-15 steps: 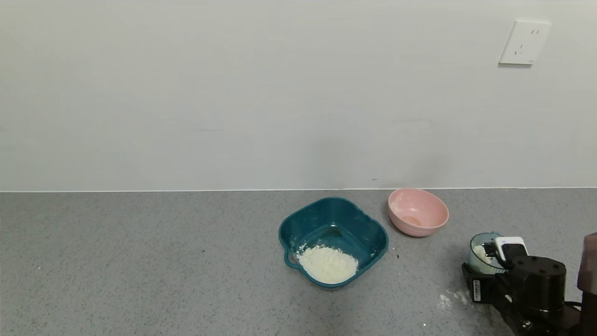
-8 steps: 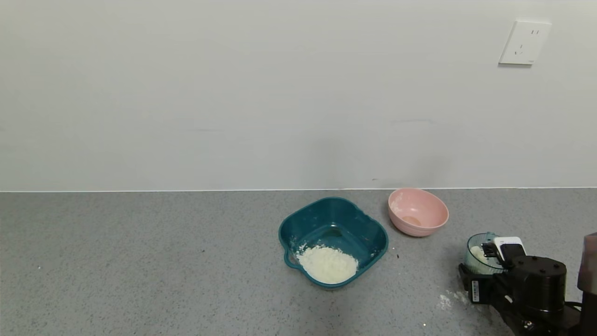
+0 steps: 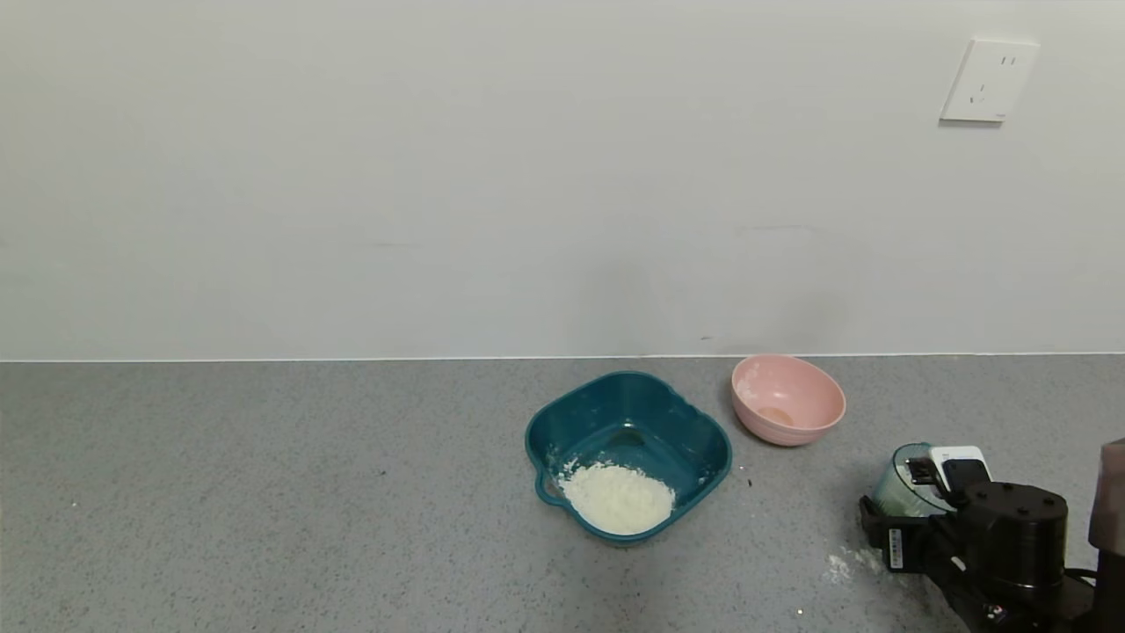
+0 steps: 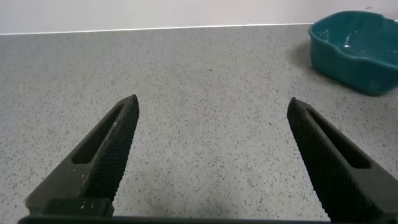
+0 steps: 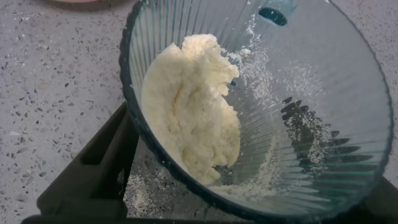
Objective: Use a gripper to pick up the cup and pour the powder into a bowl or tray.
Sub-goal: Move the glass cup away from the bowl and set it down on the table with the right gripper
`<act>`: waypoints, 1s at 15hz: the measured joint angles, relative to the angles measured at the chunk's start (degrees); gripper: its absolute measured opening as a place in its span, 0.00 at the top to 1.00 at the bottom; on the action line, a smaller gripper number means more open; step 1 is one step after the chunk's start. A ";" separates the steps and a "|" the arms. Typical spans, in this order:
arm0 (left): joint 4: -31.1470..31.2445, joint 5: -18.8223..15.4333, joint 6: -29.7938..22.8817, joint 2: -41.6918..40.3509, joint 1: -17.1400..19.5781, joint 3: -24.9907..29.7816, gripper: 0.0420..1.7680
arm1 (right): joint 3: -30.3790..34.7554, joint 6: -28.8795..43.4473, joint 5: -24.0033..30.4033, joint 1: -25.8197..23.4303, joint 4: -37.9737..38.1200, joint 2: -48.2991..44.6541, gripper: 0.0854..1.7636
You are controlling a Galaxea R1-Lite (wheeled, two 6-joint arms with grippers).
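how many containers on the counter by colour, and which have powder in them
Teal: 1, the basin, with a pile of powder.
Pink: 1, the round bowl, only faint residue.
Pale blue-green: 1, the cup, tilted in the right gripper, holding a clump of powder.
Total: 3 containers, 2 with powder.

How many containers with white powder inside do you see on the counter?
2: the teal basin at the middle, with a heap, and the ribbed cup held tilted in the right pincer. The pink bowl shows only traces.

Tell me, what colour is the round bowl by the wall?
The round bowl is pink, clearest in the head view.
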 joint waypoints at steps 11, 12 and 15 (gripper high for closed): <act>0.00 0.00 0.00 0.00 0.00 0.00 0.03 | 3.78 -2.34 -1.90 0.09 0.02 -9.40 0.05; 0.00 0.00 0.00 0.00 0.00 0.00 0.03 | 4.58 -2.34 -1.96 0.17 0.02 -10.53 0.05; -0.02 0.00 -0.02 0.00 0.00 0.00 0.03 | 6.46 -2.36 -2.02 0.26 0.02 -13.79 0.04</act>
